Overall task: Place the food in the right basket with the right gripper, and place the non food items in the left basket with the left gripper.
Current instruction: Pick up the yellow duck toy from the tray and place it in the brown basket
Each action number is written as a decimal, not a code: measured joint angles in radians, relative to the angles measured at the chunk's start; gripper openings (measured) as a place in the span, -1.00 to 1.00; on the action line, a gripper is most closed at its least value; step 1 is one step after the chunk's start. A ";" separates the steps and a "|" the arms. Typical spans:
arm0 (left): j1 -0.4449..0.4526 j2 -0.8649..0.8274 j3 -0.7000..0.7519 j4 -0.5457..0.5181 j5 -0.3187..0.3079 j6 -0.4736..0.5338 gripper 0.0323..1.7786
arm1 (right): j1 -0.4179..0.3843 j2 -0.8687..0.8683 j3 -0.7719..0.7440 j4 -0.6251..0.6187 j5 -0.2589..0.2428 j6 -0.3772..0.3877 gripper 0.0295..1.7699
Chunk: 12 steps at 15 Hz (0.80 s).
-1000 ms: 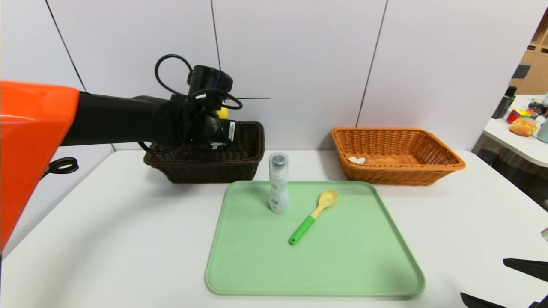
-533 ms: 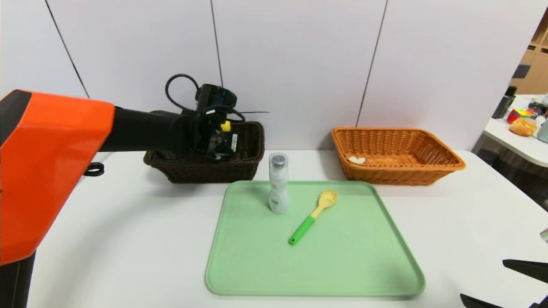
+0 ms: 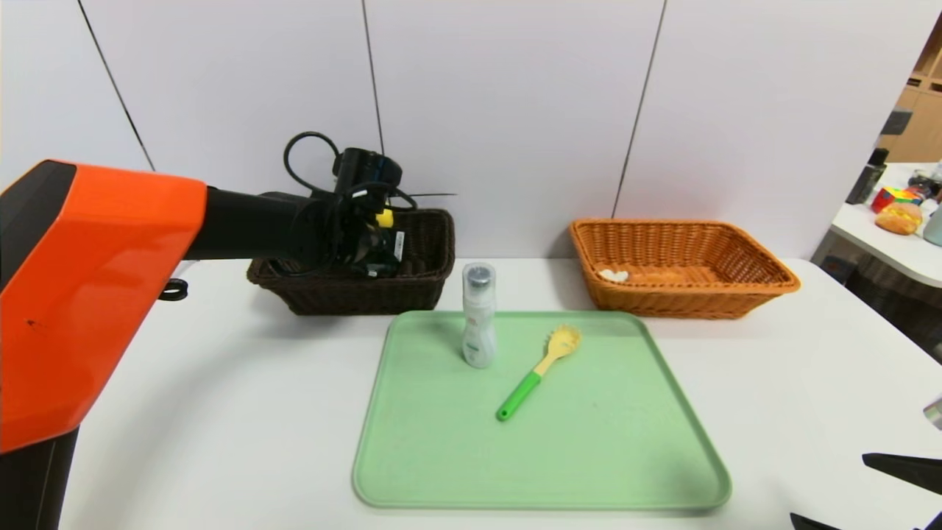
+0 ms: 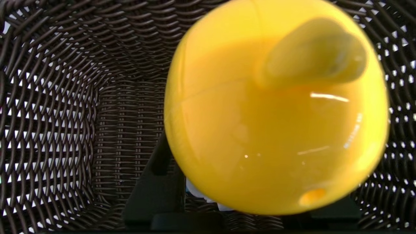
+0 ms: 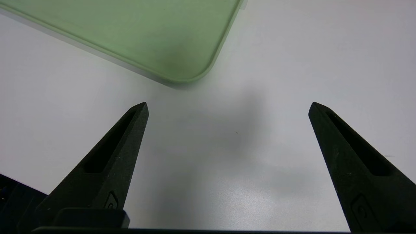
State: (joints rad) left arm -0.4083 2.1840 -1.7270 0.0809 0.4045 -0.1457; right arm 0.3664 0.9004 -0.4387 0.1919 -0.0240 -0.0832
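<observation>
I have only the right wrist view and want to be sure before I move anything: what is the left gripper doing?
Observer: The left gripper is down in the dark basket, gripping a yellow item.
Operator: I see only a corner of the tray. What is on it?
Observer: A white bottle, upright, and a green-handled spoon, lying to its right.
Operator: My right gripper is open, with nothing between its fingers. Where is its basket?
Observer: The orange basket stands beyond the tray, toward the robot's right.
</observation>
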 joint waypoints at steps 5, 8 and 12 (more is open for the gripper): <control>0.003 -0.001 -0.046 0.063 -0.021 0.003 -0.18 | 0.000 -0.001 0.006 0.001 0.000 0.000 0.92; 0.009 0.008 -0.113 0.111 -0.026 0.003 -0.18 | 0.000 -0.001 0.006 0.000 0.000 0.000 0.92; 0.024 0.034 -0.183 0.187 -0.047 -0.003 -0.18 | 0.000 -0.001 0.010 0.001 -0.001 0.000 0.92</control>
State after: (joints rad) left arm -0.3847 2.2177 -1.9098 0.2683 0.3574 -0.1489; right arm 0.3664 0.8996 -0.4289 0.1928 -0.0253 -0.0836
